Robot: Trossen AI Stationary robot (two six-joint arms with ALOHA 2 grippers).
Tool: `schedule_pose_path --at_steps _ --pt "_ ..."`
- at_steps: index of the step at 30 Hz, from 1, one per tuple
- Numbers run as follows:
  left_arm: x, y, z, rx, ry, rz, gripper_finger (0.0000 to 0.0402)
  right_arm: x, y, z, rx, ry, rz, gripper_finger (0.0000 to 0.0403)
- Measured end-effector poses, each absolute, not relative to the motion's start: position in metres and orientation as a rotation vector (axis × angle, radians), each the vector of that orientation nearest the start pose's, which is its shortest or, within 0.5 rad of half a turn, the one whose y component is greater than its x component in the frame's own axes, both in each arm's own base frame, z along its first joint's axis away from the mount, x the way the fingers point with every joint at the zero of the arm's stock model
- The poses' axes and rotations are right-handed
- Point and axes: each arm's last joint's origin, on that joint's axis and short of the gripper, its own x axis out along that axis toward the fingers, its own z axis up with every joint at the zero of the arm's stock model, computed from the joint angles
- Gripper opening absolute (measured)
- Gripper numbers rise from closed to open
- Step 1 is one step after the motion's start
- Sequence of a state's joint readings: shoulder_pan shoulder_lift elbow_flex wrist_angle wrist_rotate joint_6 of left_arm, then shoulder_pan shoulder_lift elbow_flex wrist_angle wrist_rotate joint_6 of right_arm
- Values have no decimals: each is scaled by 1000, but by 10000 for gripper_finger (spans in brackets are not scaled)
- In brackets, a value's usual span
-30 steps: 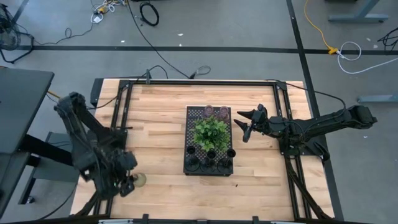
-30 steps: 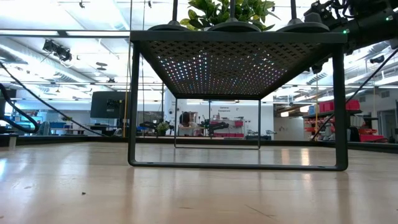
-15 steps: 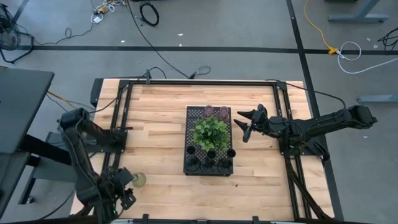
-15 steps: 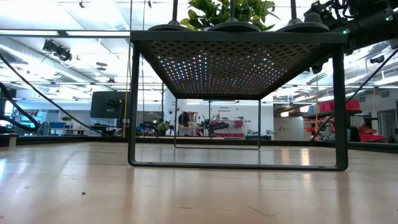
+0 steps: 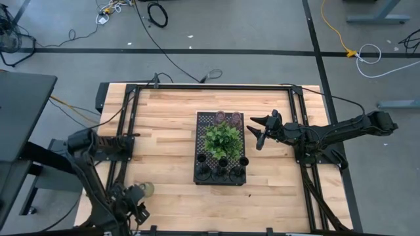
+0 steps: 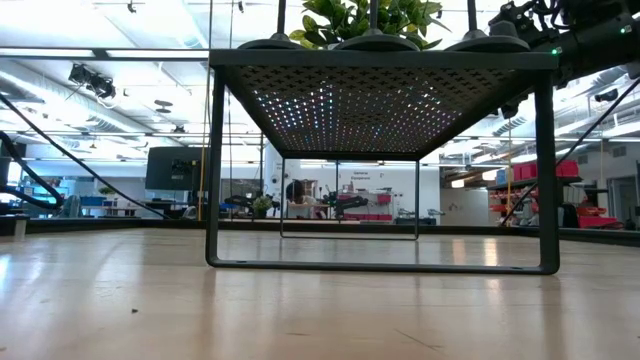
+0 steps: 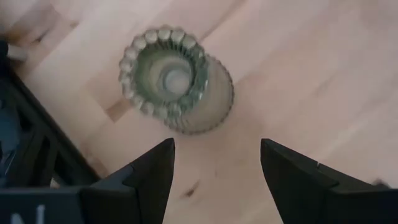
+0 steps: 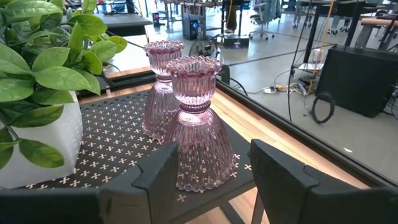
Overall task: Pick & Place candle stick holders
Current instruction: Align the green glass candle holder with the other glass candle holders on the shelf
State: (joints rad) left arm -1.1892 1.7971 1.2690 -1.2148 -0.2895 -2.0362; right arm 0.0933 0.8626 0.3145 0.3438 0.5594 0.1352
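Green holder (image 7: pixel 176 78) looks glassy, ribbed: likely brittle, slippery; grip across beaded rim. Left gripper (image 7: pixel 216 174) spread above it. Right gripper (image 8: pixel 211 171) spread near pink holders (image 8: pixel 196 124).

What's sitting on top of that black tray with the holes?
On the black tray: a leafy plant, two pink glass holders and black holders. The leaves may hide more.

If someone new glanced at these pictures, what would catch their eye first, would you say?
Probably the leafy green plant at the middle of the black perforated tray, with two ribbed pink holders at its far end, right in front of the open right gripper. Next, the olive-green holder alone on the table's near left corner, the open left gripper beside it.
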Motion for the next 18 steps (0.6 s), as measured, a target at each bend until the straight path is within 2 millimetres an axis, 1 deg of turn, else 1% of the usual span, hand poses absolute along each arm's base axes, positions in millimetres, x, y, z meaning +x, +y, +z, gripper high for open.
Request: schedule_pose_path --at_steps 4,12,15,18 --pt "123 -281 182 -443 1119 785 238 180 1 209 66 164 -477 201" --pt "125 -285 157 -394 1083 878 238 180 1 209 62 165 -477 201" --pt "125 -284 155 -371 1045 893 237 180 1 209 62 165 -477 201" --pt "127 -281 157 -360 949 887 229 180 1 209 62 165 -477 201"
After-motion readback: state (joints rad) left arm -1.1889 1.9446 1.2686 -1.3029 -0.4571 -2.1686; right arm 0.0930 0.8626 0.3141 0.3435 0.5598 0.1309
